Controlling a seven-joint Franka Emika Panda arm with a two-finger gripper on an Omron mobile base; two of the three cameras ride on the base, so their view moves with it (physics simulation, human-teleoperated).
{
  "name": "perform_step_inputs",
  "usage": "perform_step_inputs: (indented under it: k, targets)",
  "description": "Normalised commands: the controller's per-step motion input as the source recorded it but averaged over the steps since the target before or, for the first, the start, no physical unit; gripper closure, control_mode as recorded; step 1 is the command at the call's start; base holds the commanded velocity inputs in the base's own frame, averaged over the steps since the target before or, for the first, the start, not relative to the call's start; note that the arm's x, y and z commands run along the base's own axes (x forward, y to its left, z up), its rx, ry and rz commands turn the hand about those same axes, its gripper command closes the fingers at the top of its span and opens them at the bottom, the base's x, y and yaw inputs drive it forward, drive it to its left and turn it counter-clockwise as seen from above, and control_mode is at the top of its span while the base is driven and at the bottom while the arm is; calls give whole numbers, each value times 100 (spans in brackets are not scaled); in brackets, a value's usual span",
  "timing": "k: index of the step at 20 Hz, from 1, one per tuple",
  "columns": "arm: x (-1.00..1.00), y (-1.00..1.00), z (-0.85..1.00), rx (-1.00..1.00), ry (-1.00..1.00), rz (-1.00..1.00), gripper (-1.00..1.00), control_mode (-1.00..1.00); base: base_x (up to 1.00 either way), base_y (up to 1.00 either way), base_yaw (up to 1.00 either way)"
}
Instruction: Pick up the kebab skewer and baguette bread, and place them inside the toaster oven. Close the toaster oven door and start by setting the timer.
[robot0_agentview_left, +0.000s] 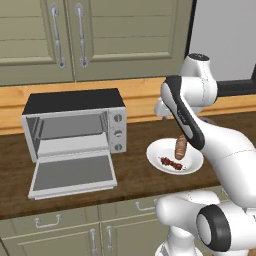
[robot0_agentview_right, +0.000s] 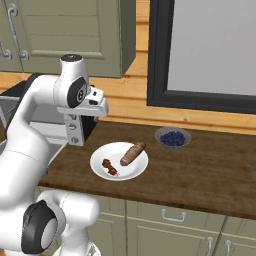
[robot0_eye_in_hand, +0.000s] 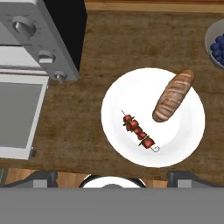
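Pincer (robot0_eye_in_hand: 112, 181): hanging above the plate, jaws spread wide with nothing between them; only the two dark tips peek in at the bottom of the hand view.
Plate (robot0_eye_in_hand: 192, 131): white, on the dark wood tabletop (robot0_eye_in_hand: 87, 57), at about 3 o'clock from the oven when you face it from the left base view.
Skewer (robot0_eye_in_hand: 138, 132): lying flat on the plate, toward its near side, red chunks in a row; untouched.
Bread (robot0_eye_in_hand: 174, 95): also on the plate, at about 1 o'clock from the skewer in the hand view, close by but not touching it.
Oven (robot0_agentview_left: 75, 125): on the tabletop to the left of the plate, well clear of it; cavity looks bare.
Door (robot0_agentview_left: 74, 173): dropped fully down, lying flat toward the front edge.
Knobs (robot0_agentview_left: 118, 132): three in a column on the right panel; I can't read their setting.
Blueberries (robot0_agentview_right: 173, 138): in a bowl beyond the plate, at about 2 o'clock from it in the right base view; not part of the job.
Progress: by my reckoning, nothing is done except that the oven stands open. Left: both items in, shutting, timer.
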Motion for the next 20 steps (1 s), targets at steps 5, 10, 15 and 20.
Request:
perform_step_inputs:
  k: [5, 10, 15, 20]
  targets:
    - [0, 0, 0, 0, 0, 0, -100, 100, 0, 0, 0]
    - [0, 0, 0, 0, 0, 0, -100, -100, 0, 0, 0]
    - [-13, 0, 0, 0, 0, 0, -100, -100, 0, 0, 0]
    - [-72, 88, -34, -8, -38, 2, -100, -100, 0, 0, 0]
